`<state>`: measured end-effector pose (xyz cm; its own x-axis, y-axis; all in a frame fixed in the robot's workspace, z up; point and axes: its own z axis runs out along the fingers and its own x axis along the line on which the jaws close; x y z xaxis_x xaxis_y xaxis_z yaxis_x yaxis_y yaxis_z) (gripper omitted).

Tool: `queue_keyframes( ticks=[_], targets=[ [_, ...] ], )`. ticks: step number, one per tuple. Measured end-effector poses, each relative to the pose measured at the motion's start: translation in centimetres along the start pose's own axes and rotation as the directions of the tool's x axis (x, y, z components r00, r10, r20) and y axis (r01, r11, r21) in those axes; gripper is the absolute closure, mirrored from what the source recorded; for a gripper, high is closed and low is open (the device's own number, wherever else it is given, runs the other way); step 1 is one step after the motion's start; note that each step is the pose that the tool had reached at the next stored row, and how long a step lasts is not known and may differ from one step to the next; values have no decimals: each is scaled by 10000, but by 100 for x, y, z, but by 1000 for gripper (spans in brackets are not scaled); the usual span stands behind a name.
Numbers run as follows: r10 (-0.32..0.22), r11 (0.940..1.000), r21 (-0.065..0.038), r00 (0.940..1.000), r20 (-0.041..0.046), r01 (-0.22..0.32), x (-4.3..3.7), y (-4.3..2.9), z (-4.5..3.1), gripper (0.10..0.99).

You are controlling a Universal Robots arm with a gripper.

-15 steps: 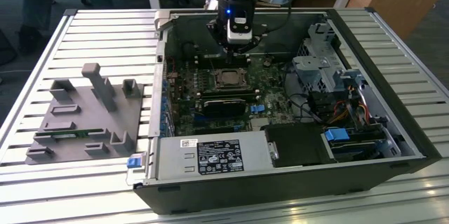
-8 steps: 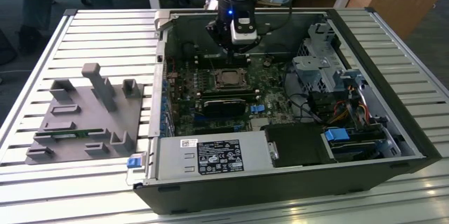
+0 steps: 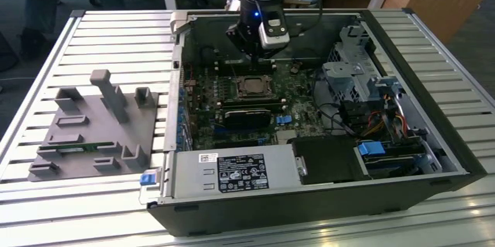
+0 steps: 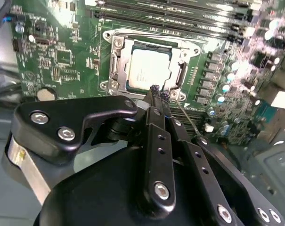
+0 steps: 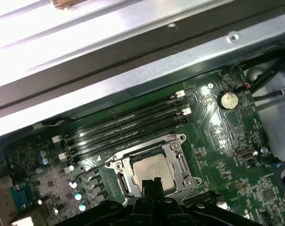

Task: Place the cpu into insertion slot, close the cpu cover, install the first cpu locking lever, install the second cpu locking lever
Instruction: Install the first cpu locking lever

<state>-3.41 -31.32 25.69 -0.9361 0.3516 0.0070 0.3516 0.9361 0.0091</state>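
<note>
Claw [image 4: 159, 92] pressed together beside thin silvery cpu cover [image 4: 118, 61], lowered over seated grey square cpu [image 4: 147, 69]; wire levers [image 5: 97, 164] apparently unlatched.

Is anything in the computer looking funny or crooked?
Only one thing: a thin wire lever beside the insertion slot sticks out loose, not tucked down flat. The cpu lies flat and straight inside, with the gripper right at its edge.
</note>
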Motion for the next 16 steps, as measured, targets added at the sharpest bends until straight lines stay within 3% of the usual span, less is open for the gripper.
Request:
queue_keyframes(
  ticks=[5, 10, 15, 16],
  targets=[
    [-850, 9964, 6, 9964, -8, 850, 0, 0, 1, 980],
    [-1493, 9888, 9, 9888, -14, 1493, 0, 0, 3, 980],
    [-1729, 9849, -6, 9849, 8, 1729, 31, -12, 4, 980],
    [-1777, 9840, -80, 9841, 17, 1777, 51, -20, 5, 980]
  ],
)
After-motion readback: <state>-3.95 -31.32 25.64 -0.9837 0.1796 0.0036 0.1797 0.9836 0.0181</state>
